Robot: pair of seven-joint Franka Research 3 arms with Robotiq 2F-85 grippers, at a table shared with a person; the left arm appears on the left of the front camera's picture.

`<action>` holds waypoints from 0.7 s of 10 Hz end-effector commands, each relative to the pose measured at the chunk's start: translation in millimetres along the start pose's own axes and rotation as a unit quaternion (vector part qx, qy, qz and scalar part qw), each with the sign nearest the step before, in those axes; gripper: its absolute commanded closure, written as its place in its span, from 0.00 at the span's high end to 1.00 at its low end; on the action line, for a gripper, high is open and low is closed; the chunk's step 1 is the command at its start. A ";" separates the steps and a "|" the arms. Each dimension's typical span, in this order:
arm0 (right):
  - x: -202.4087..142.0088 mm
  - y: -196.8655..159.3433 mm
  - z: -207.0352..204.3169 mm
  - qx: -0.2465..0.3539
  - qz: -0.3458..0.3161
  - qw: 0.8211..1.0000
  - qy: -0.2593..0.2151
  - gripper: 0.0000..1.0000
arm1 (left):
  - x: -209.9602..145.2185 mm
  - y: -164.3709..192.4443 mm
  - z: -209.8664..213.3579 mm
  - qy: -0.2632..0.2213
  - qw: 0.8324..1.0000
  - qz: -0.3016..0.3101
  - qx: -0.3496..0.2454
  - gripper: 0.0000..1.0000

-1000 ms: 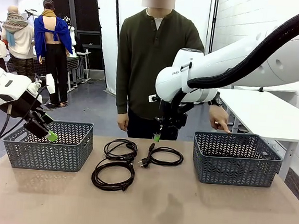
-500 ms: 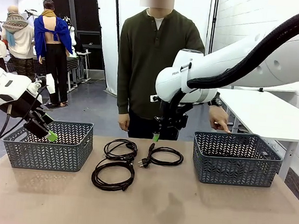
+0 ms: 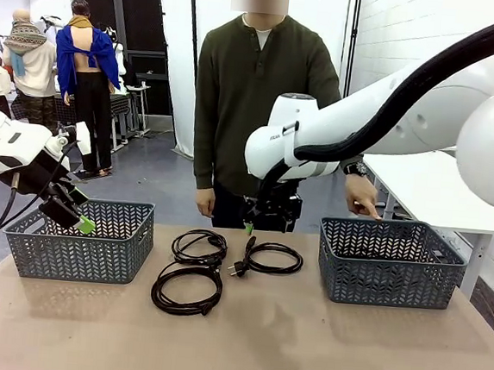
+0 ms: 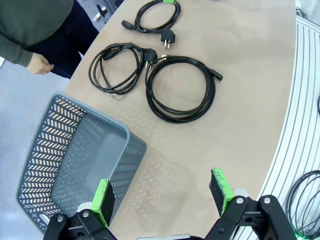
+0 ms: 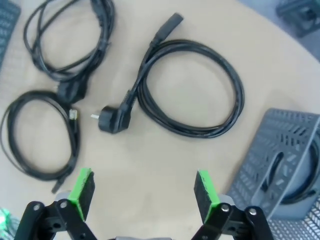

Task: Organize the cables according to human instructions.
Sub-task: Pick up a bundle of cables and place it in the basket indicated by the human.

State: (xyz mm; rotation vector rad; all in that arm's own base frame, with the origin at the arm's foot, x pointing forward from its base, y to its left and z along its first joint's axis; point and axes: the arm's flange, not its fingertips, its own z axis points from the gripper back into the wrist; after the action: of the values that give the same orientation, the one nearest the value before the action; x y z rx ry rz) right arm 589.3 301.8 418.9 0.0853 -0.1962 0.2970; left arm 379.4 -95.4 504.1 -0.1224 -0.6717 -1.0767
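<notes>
Step in hand, as I judge it: taking the next cord for the basket which the person (image 3: 255, 90) indicates.

My right gripper (image 3: 249, 227) hangs over the middle of the table (image 3: 302, 346), jaws spread wide, nothing btw. the pads. In its wrist view I look straight down on the right-hand cord (image 5: 239, 97), a round loop w/ its angled plug (image 5: 111, 120) lying just beside it. My left gripper (image 3: 75, 218) is well apart, at the left basket (image 3: 76, 261), jaws also spread and empty.

Where the cords are: three loops lie flat on the table btw. the two baskets. Two touch each other on the left of the group, and the right-hand cord lies alone. A 4th cord (image 5: 300, 192) seems to lie already inside the right basket (image 3: 391, 267), but I see it only as a dark curve, so not sure.

The person stands at the far side w/ one hand (image 3: 362, 199) at the far rim of the right basket. I read this as the instruction, prob. "put it here".

Next move calls for: go down until the pads are nearly on the table, one pad each side of the strands, best near the plug where they run together. Then close, lift, carry over the right basket. The cord is thin and flat, so closing too high would catch nothing. Also the loop may open and drag over its neighbours.
</notes>
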 end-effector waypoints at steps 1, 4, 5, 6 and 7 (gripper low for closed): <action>18.5 11.7 -17.1 -0.040 -0.039 0.998 -0.009 1.00 | -2.3 2.5 -0.6 -0.007 1.000 -0.001 -0.006 1.00; 35.2 13.9 -40.6 -0.058 -0.074 0.995 -0.013 1.00 | -2.3 2.5 -0.6 -0.007 1.000 -0.001 -0.006 1.00; 39.1 12.0 -47.2 -0.053 -0.088 0.995 -0.012 1.00 | -2.3 2.5 -0.6 -0.007 1.000 -0.001 -0.006 1.00; 42.8 10.0 -52.9 -0.047 -0.101 0.994 -0.006 1.00 | -2.3 2.5 -0.6 -0.007 1.000 -0.001 -0.006 1.00; 46.0 8.7 -58.5 -0.042 -0.109 0.993 0.002 1.00 | -2.3 2.5 -0.6 -0.007 1.000 -0.001 -0.006 1.00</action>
State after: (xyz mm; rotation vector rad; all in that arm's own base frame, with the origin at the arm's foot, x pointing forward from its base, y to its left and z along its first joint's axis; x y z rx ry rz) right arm 632.4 324.1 373.0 0.0282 -0.2055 0.1132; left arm 379.4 -95.3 504.1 -0.1223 -0.6717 -1.0765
